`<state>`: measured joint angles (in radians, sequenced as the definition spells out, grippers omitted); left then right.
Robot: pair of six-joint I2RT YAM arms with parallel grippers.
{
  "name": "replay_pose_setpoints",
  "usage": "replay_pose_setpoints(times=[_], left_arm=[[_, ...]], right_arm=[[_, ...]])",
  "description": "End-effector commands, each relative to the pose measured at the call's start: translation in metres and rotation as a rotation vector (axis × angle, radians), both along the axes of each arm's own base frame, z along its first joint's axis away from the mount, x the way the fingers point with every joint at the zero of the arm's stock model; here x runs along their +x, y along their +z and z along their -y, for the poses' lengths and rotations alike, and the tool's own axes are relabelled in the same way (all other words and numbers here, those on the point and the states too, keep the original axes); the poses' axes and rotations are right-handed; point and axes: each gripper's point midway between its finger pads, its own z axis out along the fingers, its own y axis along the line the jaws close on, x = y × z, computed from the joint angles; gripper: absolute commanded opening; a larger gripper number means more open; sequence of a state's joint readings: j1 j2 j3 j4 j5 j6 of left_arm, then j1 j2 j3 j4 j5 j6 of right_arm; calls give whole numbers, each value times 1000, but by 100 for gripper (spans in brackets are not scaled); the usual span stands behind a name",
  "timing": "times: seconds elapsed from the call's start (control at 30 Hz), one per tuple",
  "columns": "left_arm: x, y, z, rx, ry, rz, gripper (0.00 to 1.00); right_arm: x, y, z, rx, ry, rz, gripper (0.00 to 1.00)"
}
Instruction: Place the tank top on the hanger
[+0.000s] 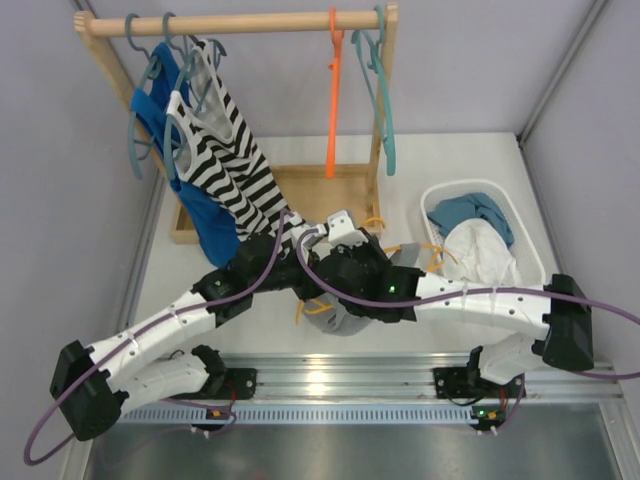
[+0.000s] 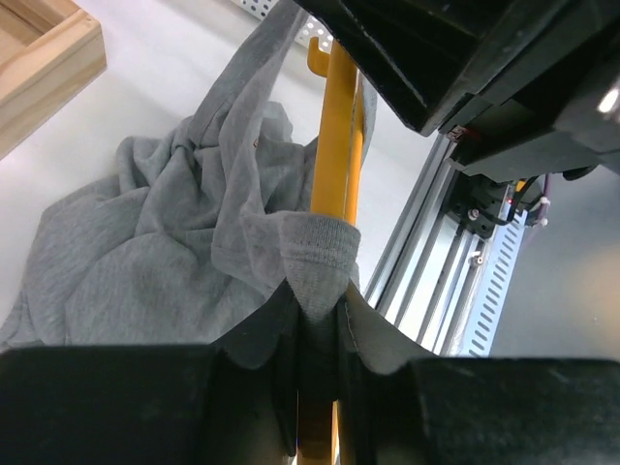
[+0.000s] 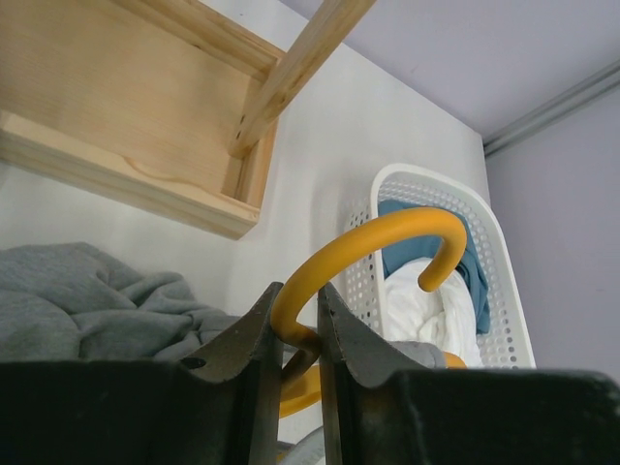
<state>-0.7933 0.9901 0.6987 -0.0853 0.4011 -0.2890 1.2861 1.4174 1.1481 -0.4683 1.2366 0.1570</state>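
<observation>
The grey tank top (image 2: 145, 262) lies bunched on the white table; in the top view (image 1: 345, 318) it shows under the two wrists. The yellow-orange hanger (image 2: 339, 145) runs through it. My left gripper (image 2: 318, 302) is shut on a hemmed strap of the tank top, which is pressed against the hanger's arm. My right gripper (image 3: 295, 312) is shut on the base of the hanger's hook (image 3: 387, 237), which curves towards the basket. In the top view both grippers meet at the table's middle, and bits of the hanger (image 1: 310, 308) stick out.
A wooden rack (image 1: 240, 22) at the back holds a striped top (image 1: 225, 150), a blue top (image 1: 160, 105), a red-orange hanger (image 1: 333, 90) and teal hangers (image 1: 385, 95). Its wooden base (image 1: 320, 190) lies just behind the grippers. A white basket (image 1: 470, 185) of clothes stands right. A metal rail (image 1: 340, 378) runs along the near edge.
</observation>
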Motion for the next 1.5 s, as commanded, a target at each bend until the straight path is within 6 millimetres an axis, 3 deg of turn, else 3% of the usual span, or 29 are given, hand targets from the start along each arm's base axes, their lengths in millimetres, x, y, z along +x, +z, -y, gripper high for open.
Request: replay_pose_setpoints(times=[0.0, 0.23, 0.43, 0.53, 0.63, 0.67, 0.77, 0.97, 1.2, 1.3, 1.47], left_arm=[[18, 14, 5, -81, 60, 53, 0], [15, 8, 3, -140, 110, 62, 0], [14, 9, -6, -204, 176, 110, 0], [15, 12, -11, -221, 206, 130, 0], [17, 12, -14, -218, 224, 137, 0], [17, 13, -15, -223, 229, 140, 0], [19, 15, -19, -232, 262, 148, 0], [25, 11, -36, -253, 360, 152, 0], [33, 13, -56, -256, 484, 146, 0], [33, 16, -61, -257, 502, 145, 0], [38, 30, -87, -271, 627, 153, 0]], right_arm=[[-2, 28, -21, 115, 24, 30, 0], [-2, 35, -25, 132, 36, 27, 2], [-3, 43, -33, 175, 70, 9, 34], [-4, 46, -38, 195, 95, -12, 39], [-8, 52, -44, 232, 135, -40, 51], [-9, 56, -47, 250, 152, -51, 61], [-12, 61, -47, 271, 164, -68, 74], [-18, 83, -29, 350, 155, -60, 88], [-26, 120, 12, 495, 118, -11, 95], [-29, 130, 26, 546, 111, 1, 96], [-33, 139, 45, 593, 94, 15, 97]])
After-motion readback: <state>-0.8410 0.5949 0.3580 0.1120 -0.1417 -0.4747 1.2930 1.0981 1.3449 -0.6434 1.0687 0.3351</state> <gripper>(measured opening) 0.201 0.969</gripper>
